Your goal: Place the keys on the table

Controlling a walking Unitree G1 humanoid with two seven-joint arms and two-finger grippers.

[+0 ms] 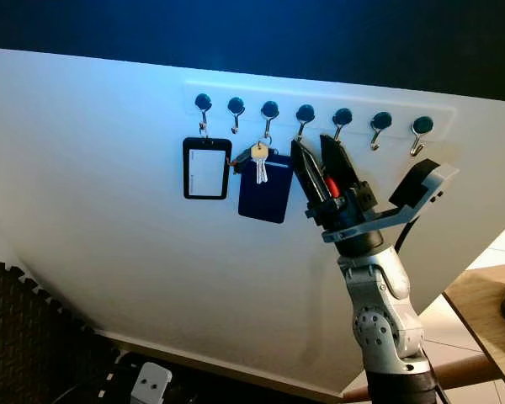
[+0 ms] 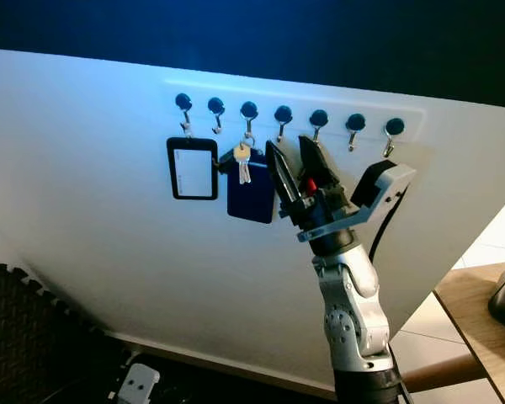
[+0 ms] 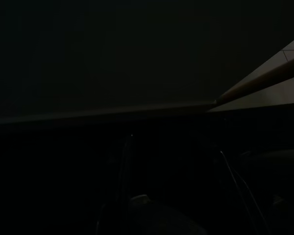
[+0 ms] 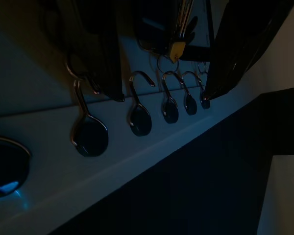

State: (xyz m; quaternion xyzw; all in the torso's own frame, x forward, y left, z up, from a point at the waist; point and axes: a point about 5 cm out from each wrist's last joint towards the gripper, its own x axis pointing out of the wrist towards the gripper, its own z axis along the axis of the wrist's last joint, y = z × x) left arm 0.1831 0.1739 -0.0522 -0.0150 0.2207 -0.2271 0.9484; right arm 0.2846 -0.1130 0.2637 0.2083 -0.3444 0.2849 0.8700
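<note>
- I saw the right gripper (image 1: 317,150) raised against the white wall panel (image 1: 101,244), its two black fingers (image 1: 303,172) apart and pointing up at the hook rail (image 1: 311,109).
- The fingertips sat just below the fourth and fifth hooks, with nothing between them.
- The keys (image 1: 259,160) hung from the third hook (image 1: 269,111), in front of a dark blue card holder (image 1: 265,189) and just beside the near finger, not touching it as far as I could judge.
- A black-framed badge holder (image 1: 206,168) hung from the first hook, beside the keys.
- The wooden table (image 1: 484,316) edge lay low on the robot's right, well apart from the keys.
- The left wrist view was almost black; I could not tell the left gripper's finger state.
</note>
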